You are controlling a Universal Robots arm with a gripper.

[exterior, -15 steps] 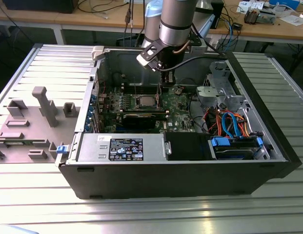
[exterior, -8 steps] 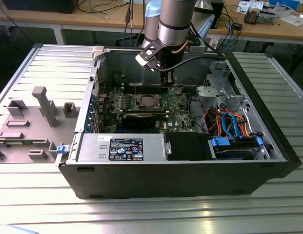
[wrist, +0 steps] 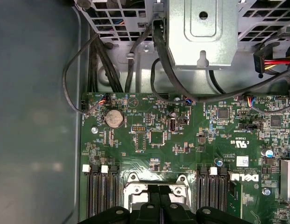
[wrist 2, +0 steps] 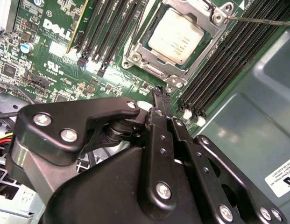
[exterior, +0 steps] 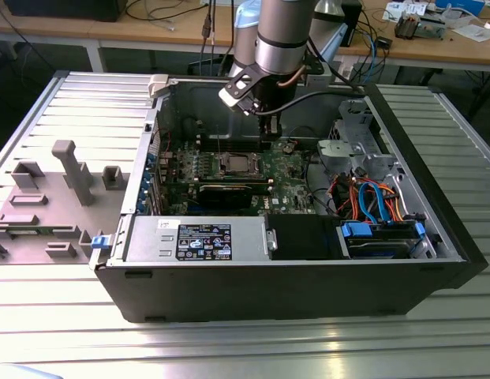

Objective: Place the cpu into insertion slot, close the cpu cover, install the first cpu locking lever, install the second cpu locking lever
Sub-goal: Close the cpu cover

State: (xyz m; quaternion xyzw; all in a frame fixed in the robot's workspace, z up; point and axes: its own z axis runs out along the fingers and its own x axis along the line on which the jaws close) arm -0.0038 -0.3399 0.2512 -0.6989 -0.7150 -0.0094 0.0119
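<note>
The cpu [wrist 2: 176, 36], a small square chip with a dull silver top, lies flat in the insertion slot on the green motherboard [exterior: 288, 170]. It hides the slot's contact field. The cpu cover [wrist 2: 156, 71] lies down around the chip, which shows through its window. A thin locking lever rod [wrist 2: 264, 20] runs off from one corner of the socket. My gripper [exterior: 270, 138] hangs above the board to the exterior view's right of the cpu [exterior: 233, 164]. It is shut with nothing in it, and its fingers [wrist: 159, 210] are pressed together over the socket's silvery rim [wrist: 156, 183].
Black memory slots [wrist 2: 112, 32] flank the socket on both sides. A long black card [exterior: 229, 192] lies nearer the front of the case, beside the power supply [exterior: 197, 237]. A metal drive cage [exterior: 347, 150] and coloured cables [exterior: 371, 197] crowd the exterior view's right. Grey fixtures [exterior: 71, 170] stand outside the case.
</note>
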